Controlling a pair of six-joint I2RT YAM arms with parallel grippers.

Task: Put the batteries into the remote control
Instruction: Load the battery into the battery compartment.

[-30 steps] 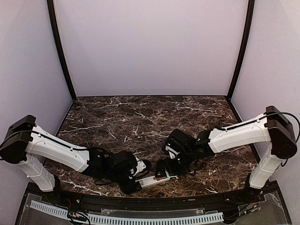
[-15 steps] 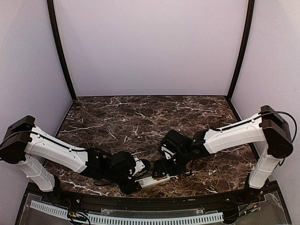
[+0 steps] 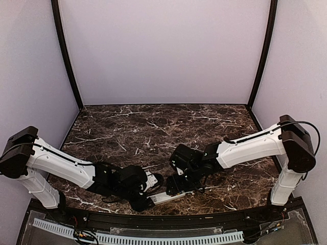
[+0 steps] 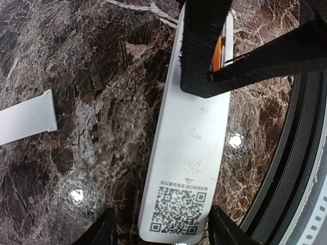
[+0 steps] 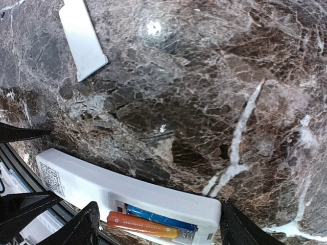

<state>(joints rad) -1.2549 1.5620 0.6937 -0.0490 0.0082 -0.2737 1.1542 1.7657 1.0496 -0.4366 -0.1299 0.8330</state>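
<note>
Batteries (image 5: 145,226) both in the remote (image 5: 102,186), cover (image 5: 82,38) still off
My right gripper (image 5: 161,227) slid left, jaws apart but narrowing; left gripper (image 4: 163,229) straddles the other end, grip unclear.

White all over the remote control (image 4: 186,153), plain except for a black square code pattern (image 4: 179,209) and a line of small dark print at one end. In the open bay at its other end, fine dark lettering along the orange-red battery (image 5: 143,225), with the blue battery (image 5: 161,218) just beside it. Beneath the remote, dark brown marble on the table (image 3: 153,127), streaked with white and tan veins and dotted with bright glints. Off to the remote's side, plain white on a small flat cover (image 5: 82,38). Black on the left gripper (image 4: 162,232) at the remote's code end. Black too on the right gripper (image 5: 161,227) at the bay end. White shells with black joints on the left arm (image 3: 61,163) and right arm (image 3: 250,145). Beyond the remote, pale lilac walls (image 3: 163,51) with black corner posts (image 3: 66,56).
</note>
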